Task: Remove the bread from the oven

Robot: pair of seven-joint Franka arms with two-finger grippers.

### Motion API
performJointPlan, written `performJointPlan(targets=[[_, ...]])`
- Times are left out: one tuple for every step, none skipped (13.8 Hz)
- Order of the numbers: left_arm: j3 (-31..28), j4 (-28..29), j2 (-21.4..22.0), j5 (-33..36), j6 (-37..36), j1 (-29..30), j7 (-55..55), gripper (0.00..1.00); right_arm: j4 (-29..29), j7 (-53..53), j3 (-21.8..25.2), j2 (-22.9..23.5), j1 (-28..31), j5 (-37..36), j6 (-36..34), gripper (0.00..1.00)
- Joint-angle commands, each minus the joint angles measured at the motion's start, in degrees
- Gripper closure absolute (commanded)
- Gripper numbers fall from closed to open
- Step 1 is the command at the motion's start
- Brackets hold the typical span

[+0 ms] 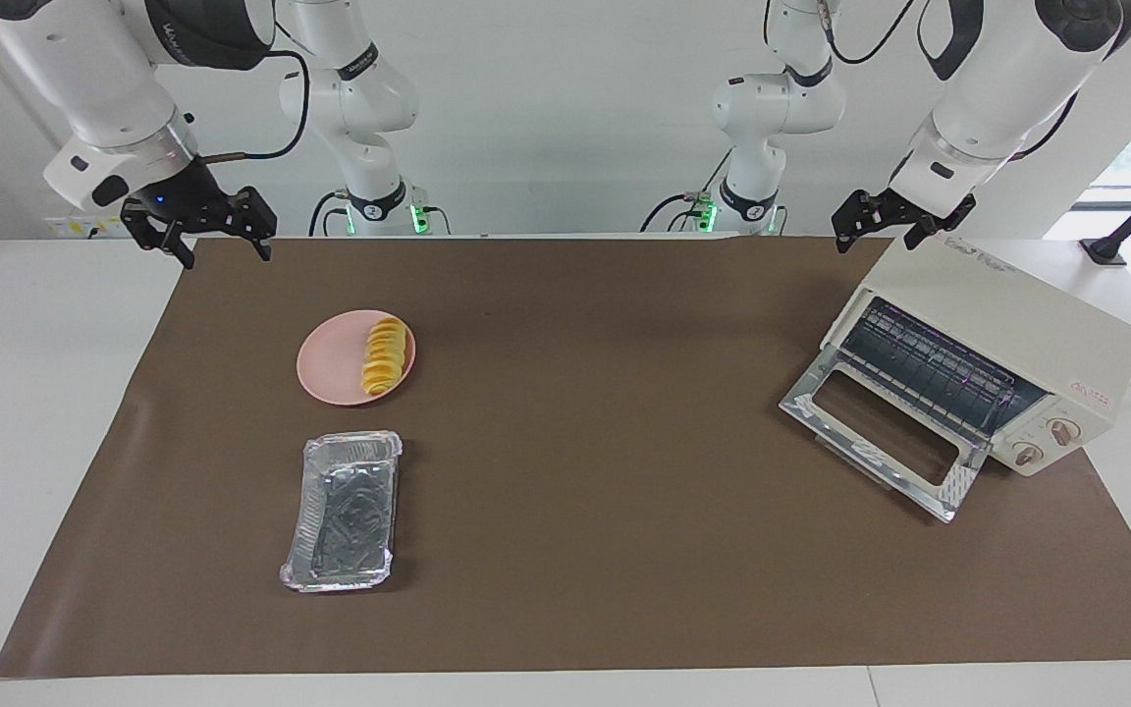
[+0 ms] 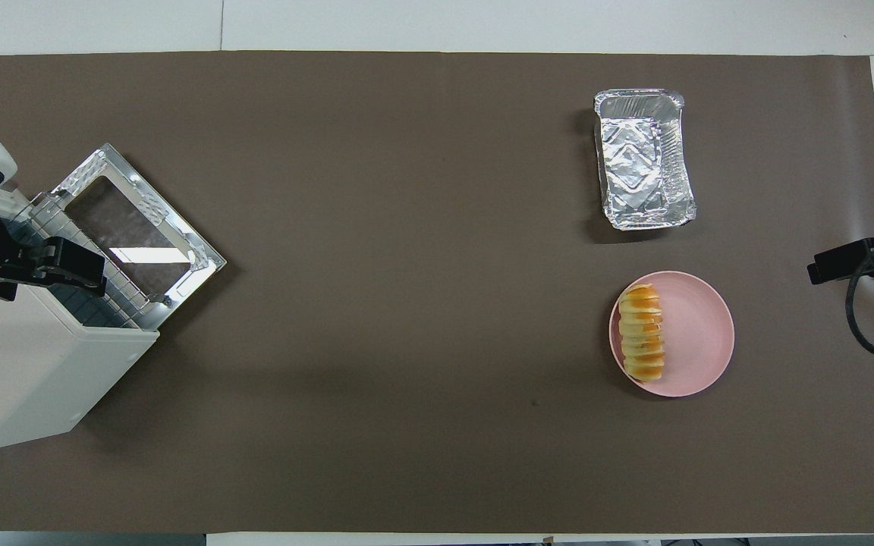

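Bread: ridged loaf, judged light, soft and crushable, best taken gently across its middle; lies on plate, out of oven, well apart from the spread, empty jaws of right gripper and left gripper.

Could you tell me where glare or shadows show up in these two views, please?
Overhead view: a bright white reflection lies across the glass of the oven door, and the foil tray glints and casts a dark shadow toward the left arm's end. Facing view: daylight blows out the window at the edge above the oven; the bread on the pink plate is evenly lit.
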State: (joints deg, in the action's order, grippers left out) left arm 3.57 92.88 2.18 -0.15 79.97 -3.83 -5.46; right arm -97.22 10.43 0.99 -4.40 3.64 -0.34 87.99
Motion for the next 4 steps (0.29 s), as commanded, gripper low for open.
performJointPlan(targets=[[0.1,1.3,1.3,-1.0,0.8,0.7,0.6,0.00,0.9,1.3,-0.5,0.2,1.1,0.3,-0.9,0.00],[0.1,1.3,1.3,-1.0,0.8,0.6,0.6,0.00,0.9,1.3,-0.5,0.3,1.1,0.3,-0.8,0.00],[0.1,1.3,1.3,-1.0,0.8,0.6,0.6,0.00,0.9,1.4,-0.5,0.3,1.1,0.3,-0.8,0.00],[0.1,1.3,1.3,-1.0,0.8,0.7,0.6,0.00,0.9,1.6,-0.5,0.3,1.1,0.3,-0.9,0.00]])
